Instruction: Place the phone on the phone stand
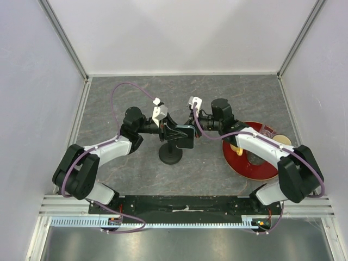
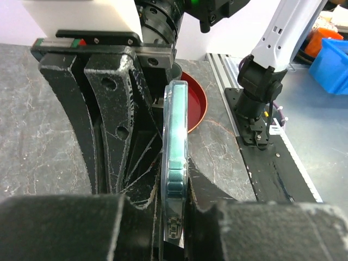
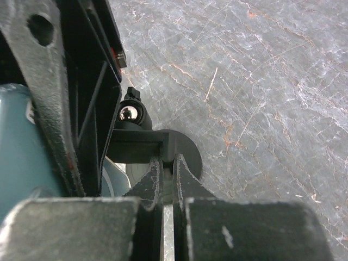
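Here the left end effector [image 2: 175, 223] grips the phone [image 2: 175, 157] edge-up, just above the stand [image 1: 170, 155] mid-worktop [image 3: 261, 81]. The right end effector [image 3: 168, 176] is pinched narrow, tips against the stand's holder; I cannot tell whether it grips it.

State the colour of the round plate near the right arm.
Red plate, clearest in the top external view.

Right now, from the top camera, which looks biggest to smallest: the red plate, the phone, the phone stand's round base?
1. red plate, biggest even though it is partly covered.
2-3. phone and phone stand's round base look about alike. The phone is raised nearer the camera, so I won't rank them.
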